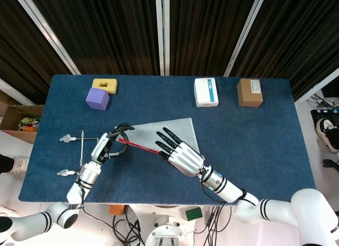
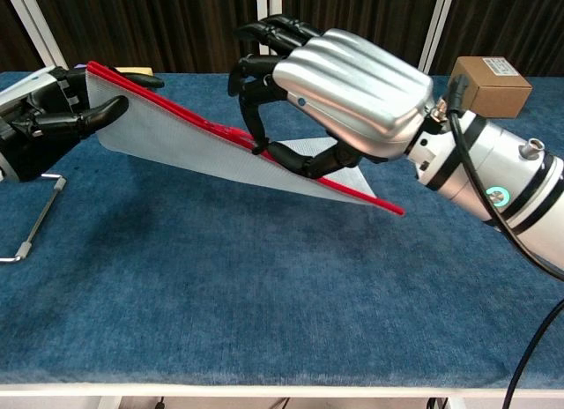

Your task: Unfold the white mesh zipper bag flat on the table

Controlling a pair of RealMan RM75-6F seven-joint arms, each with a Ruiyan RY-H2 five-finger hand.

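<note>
— Where is the bag?

— The bag (image 2: 185, 140) is off the table (image 1: 254, 145) along its red zipper edge (image 2: 264, 149), which slopes from high at the left down to the right. Its far part lies on the blue cloth near the middle.

— Left hand?

— The left hand (image 1: 108, 145) is clamped on the raised corner of the zipper edge, thumb in front, fingers (image 2: 119, 77) behind.

— Right hand?

— The right hand (image 1: 180, 153) sits over the middle of that edge. Fingers are curled around the red strip in the chest view, yet look spread from above; I cannot tell whether it grips.

— Anything else?

— A purple block (image 1: 97, 98) and yellow block (image 1: 105, 85) at the far left, a white box (image 1: 205, 91) and brown box (image 1: 249, 92) at the far right, and a wire hanger (image 1: 79, 150) beside the left hand.
</note>
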